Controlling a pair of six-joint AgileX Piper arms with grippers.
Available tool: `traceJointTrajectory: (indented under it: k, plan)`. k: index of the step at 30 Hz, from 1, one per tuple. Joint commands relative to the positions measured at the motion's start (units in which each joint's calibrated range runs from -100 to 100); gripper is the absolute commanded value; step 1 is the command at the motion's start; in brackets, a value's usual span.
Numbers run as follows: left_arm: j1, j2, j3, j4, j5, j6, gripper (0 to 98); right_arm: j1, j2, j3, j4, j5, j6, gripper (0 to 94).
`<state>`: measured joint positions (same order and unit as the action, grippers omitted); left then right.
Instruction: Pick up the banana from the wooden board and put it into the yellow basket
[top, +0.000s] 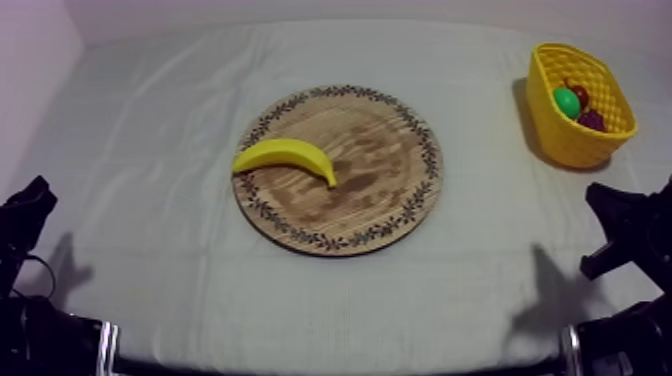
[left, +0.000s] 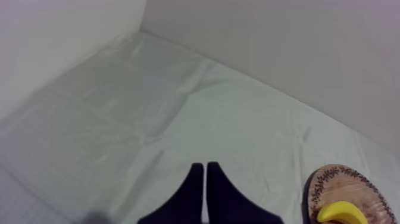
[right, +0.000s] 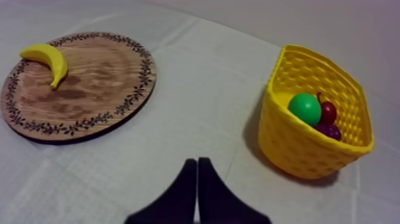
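Held well above the table at either side: left gripper (left: 205, 168), fingers pressed together in a narrow wedge, holding nothing; right gripper (right: 197, 162) the same. Banana (top: 285, 158) lies untouched on the left part of the wooden board (top: 380, 190), one end over the patterned rim. Yellow basket (top: 575, 140) stands well apart at far right, with a green fruit (right: 305, 108) and a small red fruit (right: 328, 112) inside. Step in hand, as I judge it: the pick, not yet begun. Next move calls for one gripper to spread its fingers, reach over the banana and close across its middle.
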<state>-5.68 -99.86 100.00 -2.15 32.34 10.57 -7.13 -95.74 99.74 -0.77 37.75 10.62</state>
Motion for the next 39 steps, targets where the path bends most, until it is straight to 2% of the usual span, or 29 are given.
traceJointTrajectory:
  k: [1,28,31,39]
  plan:
    - [0.00,0.04,0.00,-0.02,0.00,0.00,0.1,0.01,-0.01,0.03,-0.03,-0.01,0.00,0.3]
    - [0.00,0.04,0.00,-0.02,0.00,0.01,0.1,-0.39,-0.01,0.03,-0.03,-0.01,-0.03,0.3]
    - [0.00,0.04,0.00,-0.02,0.00,0.00,0.1,-0.47,-0.01,0.03,-0.03,-0.01,-1.76,0.4]
    - [0.00,0.04,0.00,-0.02,0.00,-0.02,0.1,-0.97,0.52,-0.22,-0.88,-0.12,0.70,0.6]
